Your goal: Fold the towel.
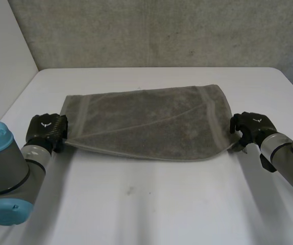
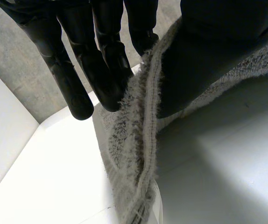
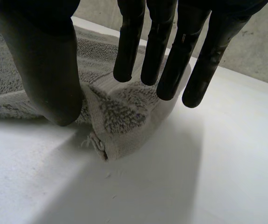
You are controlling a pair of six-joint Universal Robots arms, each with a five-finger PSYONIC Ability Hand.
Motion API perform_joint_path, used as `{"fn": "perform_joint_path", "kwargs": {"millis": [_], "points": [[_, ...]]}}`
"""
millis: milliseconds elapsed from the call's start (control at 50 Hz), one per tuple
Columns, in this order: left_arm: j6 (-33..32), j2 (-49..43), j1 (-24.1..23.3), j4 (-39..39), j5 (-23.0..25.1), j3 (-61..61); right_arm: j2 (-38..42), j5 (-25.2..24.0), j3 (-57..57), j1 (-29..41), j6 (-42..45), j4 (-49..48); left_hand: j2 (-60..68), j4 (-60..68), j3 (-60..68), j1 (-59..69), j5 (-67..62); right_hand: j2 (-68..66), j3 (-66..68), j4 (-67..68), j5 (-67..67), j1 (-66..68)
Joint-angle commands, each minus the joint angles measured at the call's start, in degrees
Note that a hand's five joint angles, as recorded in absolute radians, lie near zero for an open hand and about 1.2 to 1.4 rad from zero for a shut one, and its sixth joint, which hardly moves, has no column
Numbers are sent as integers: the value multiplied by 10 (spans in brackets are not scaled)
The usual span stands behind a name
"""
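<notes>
The soft, limp towel (image 1: 151, 125) is lying across the table's (image 1: 151, 204) middle, the left hand (image 1: 47, 130) pinching its left edge and the right hand (image 1: 251, 125) open around its right corner, likely the best places to hold against sagging.

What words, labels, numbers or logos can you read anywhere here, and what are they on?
No readable words or numbers anywhere.
left hand: small white emblem on its back, no letters.
right hand: the same kind of emblem, no letters.
towel: plain, no text.
</notes>
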State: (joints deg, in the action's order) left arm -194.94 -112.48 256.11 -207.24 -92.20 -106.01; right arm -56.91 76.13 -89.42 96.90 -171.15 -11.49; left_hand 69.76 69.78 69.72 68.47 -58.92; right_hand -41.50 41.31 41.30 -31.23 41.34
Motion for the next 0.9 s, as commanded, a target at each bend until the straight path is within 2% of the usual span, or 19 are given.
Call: {"fn": "perform_joint_path", "kwargs": {"millis": [20,40,60,120,200,240,380,520,540,560,700,760,820,860,880,900], "points": [[0,0,0,0,0,-1,14,9,12,0,6,-4,102,102,103,115,-111,-327,329,329,-330,329],[0,0,0,0,-1,-1,14,9,12,0,6,-4,102,102,103,115,-111,-328,330,330,-331,330],[0,0,0,0,-1,-1,10,16,15,0,12,-3,102,102,103,115,-111,-384,386,386,-387,386],[0,-1,0,-1,0,0,-11,42,13,-2,39,-5,102,102,103,115,-111,-385,387,387,-388,387],[-1,-4,0,-1,0,0,-56,52,-4,-2,79,-6,102,102,103,115,-111,-385,387,387,-388,387],[-4,-9,0,-1,0,1,-82,46,-26,-2,113,-12,-40,-40,-39,-27,31,-385,387,387,-388,387],[-4,-29,8,-1,-1,10,-84,39,-45,0,157,-13,-82,-83,-82,-69,74,-385,387,387,-388,387],[-5,-35,30,2,1,13,-75,42,-40,0,180,-6,-61,-61,-60,-48,52,-385,387,387,-388,387],[-5,-34,33,3,4,13,-75,42,-40,0,180,-6,-9,-9,-9,4,0,-385,387,387,-388,387],[-5,-34,35,3,10,12,-75,42,-40,0,180,-6,101,101,102,114,-110,-385,387,387,-388,387],[-5,-20,40,4,53,3,-80,42,-37,0,183,-3,102,102,103,115,-111,-385,387,387,-388,387],[-5,-1,40,12,58,-7,-89,41,-36,-2,194,16,102,102,103,115,-111,-385,387,387,-388,387],[-5,29,40,31,60,-28,-117,39,-32,-3,241,71,102,102,103,115,-111,-385,387,387,-388,387],[-5,49,40,44,60,-39,-154,32,-31,-6,310,157,102,102,103,115,-111,-385,387,387,-388,387],[-5,71,40,60,61,-53,-154,32,-31,-6,310,158,102,102,103,115,-111,-385,387,387,-388,387],[-5,95,39,78,61,-70,-169,23,-35,-11,339,201,102,102,103,115,-111,-385,387,387,-388,387]]}}
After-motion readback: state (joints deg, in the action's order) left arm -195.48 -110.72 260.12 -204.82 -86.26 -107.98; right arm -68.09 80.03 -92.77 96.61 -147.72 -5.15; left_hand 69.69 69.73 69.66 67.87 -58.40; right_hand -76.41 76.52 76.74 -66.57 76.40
